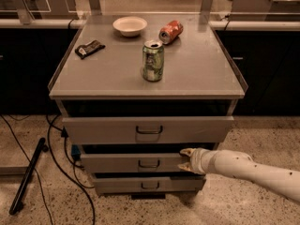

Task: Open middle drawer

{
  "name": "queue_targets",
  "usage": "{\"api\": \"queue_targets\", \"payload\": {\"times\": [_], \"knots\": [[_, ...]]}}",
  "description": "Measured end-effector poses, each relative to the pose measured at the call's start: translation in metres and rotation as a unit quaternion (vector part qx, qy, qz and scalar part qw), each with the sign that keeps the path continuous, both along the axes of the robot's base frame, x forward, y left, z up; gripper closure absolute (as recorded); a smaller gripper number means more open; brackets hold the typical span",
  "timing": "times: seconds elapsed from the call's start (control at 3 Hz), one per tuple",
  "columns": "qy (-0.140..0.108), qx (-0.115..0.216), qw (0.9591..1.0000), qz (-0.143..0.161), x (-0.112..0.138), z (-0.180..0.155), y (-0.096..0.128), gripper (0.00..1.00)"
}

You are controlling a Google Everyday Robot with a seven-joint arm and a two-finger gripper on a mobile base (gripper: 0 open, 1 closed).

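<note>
The middle drawer [122, 162] is the second of three grey drawer fronts, low and flat, with a small dark loop handle [149, 163] at its centre. It stands a little out from the cabinet, less than the top drawer [103, 129] above it. My gripper [186, 160] comes in from the right on a white arm [248, 170] and sits against the right part of the middle drawer front, right of the handle. One fingertip [186, 151] is at the drawer's top edge, the other at its lower edge.
The bottom drawer [117, 184] is below. On the cabinet top [197, 69] stand a green can [153, 61], a lying red can [170, 31], a white bowl [130, 25] and a dark packet [89, 48]. Cables [61, 158] and a black pole [28, 175] lie on the floor at left.
</note>
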State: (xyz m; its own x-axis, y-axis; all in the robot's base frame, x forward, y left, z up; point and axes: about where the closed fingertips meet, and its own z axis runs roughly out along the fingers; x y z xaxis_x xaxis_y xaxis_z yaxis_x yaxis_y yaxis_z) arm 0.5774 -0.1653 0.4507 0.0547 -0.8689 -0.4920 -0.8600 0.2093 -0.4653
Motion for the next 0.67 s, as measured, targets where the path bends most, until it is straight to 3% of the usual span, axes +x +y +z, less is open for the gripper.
{"api": "queue_targets", "payload": {"times": [0.67], "knots": [[-0.012,-0.024,0.9996,0.003,0.0166,-0.005,0.001,0.55]]}}
